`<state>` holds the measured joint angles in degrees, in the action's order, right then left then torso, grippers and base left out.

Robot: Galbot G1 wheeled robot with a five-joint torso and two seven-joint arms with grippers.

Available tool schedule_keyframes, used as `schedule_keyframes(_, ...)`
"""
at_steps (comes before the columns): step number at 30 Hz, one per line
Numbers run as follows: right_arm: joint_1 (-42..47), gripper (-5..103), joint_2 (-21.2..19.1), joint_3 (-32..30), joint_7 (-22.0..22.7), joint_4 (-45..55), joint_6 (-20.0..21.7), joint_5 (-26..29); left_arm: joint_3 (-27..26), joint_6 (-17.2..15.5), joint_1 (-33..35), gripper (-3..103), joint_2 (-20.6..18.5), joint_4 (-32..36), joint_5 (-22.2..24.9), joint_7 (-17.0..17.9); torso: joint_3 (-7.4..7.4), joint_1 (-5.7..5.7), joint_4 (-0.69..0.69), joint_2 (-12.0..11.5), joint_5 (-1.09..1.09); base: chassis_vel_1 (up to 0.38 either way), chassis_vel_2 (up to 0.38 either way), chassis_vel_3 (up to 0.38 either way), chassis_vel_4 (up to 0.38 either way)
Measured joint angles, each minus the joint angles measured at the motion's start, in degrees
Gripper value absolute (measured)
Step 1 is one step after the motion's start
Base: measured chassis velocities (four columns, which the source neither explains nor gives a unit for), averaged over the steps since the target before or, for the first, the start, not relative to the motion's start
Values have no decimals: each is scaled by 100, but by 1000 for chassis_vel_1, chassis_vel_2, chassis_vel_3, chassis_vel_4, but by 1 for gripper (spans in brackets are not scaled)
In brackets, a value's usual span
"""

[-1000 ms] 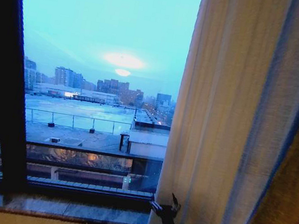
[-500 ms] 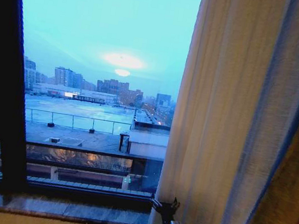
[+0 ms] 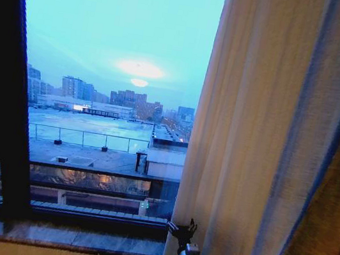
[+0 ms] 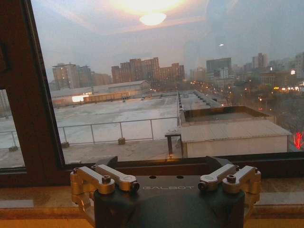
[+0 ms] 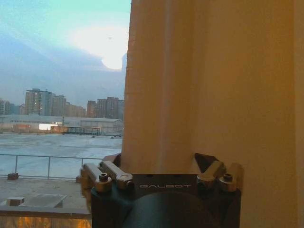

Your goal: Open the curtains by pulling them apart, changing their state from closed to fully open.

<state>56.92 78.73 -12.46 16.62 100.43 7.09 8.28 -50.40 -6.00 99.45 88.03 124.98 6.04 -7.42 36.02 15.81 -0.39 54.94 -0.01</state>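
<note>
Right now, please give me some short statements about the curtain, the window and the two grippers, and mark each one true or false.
1. The sheer white curtain hangs on the right side of the window. True.
2. The right gripper is at the curtain's left edge, low down near the window sill. True.
3. The sheer curtain covers the whole window glass. False: the glass on the left is uncovered and shows the city outside.
4. The left gripper is clamped on curtain fabric. False: it faces bare glass, with no fabric at it.
5. A golden-brown drape hangs to the right of the sheer curtain. True.
</note>
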Motion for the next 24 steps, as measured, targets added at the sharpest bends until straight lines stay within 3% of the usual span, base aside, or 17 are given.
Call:
schedule_keyframes(1,0,77,0,0,-3,1,-3,1,5,0,0,100,14,-1,-2,1,0,0,0,0,0,0,0,0,0)
schedule_keyframes(3,-4,77,0,5,-4,1,-4,2,6,0,0,100,19,-4,-4,1,0,0,0,0,0,0,0,0,0)
schedule_keyframes(7,-27,55,0,34,-5,0,-4,6,8,2,9,100,30,-2,-7,1,0,0,1,0,0,0,0,0,0)
schedule_keyframes(9,-27,55,0,35,-5,-4,-5,6,8,2,14,100,30,3,-8,1,0,0,1,0,0,0,0,0,0)
schedule_keyframes(11,-11,39,0,35,-5,-5,-17,8,6,3,16,100,28,7,-9,1,0,0,1,-1,0,0,0,0,0)
schedule_keyframes(13,-5,39,0,35,-5,-5,-22,9,6,3,15,100,27,7,-9,1,0,0,1,0,0,0,0,0,0)
schedule_keyframes(16,5,23,0,31,-5,0,-53,18,15,4,4,100,30,5,-10,1,0,0,1,-1,0,0,0,0,0)
schedule_keyframes(18,5,23,0,31,-5,3,-57,19,18,4,2,100,31,4,-10,1,0,0,1,0,0,0,0,0,0)
schedule_keyframes(19,5,12,0,31,-4,19,-77,26,21,5,0,100,33,3,-12,1,0,0,1,0,0,0,0,0,0)
schedule_keyframes(24,14,1,0,41,-5,36,-122,42,17,10,3,100,20,5,-12,0,0,0,1,-1,0,0,0,0,0)
